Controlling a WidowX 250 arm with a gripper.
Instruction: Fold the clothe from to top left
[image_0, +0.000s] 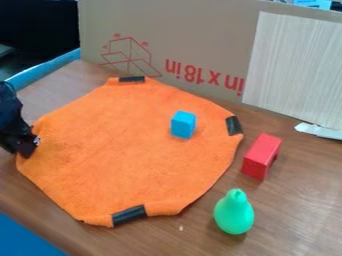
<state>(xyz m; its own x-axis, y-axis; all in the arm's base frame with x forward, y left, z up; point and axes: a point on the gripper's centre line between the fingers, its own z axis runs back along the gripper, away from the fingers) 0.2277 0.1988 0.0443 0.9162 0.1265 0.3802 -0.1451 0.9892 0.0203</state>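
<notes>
One gripper (28, 145), partly cut off, hides some orange cloth (113, 150) edge

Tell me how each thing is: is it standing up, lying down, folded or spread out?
Cloth: spread out, not folded over
Blue cube: sitting on the cloth
Red block: lying on the table
Pear: standing up
Cardboard: standing up
Gripper: at the cloth's edge, grip unclear

Blue cube (183, 125) obstructs the orange cloth (113, 145) (overhead seems open).
</notes>
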